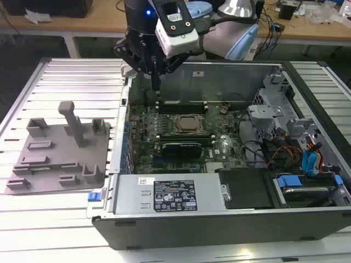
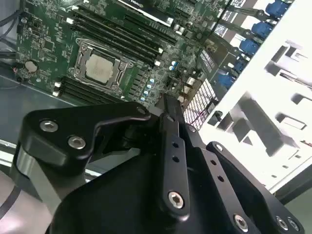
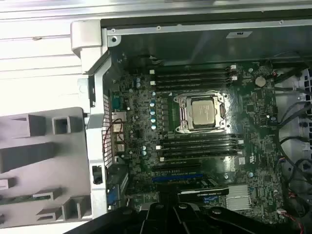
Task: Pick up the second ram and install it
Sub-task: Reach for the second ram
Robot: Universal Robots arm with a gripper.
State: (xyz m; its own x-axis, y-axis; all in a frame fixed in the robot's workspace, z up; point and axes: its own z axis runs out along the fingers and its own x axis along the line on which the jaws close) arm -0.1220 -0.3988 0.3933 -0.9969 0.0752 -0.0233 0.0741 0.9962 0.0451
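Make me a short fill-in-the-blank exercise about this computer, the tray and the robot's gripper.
1. The gripper hangs over the open computer ____, not over the grey tray.
2. The grey tray lies toward the exterior view's ____ edge.
3. The CPU socket sits between two banks of long black memory ____.

Missing words: case; left; slots.

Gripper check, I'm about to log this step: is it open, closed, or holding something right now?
Black gripper: closed, nothing visibly held, above the green motherboard.
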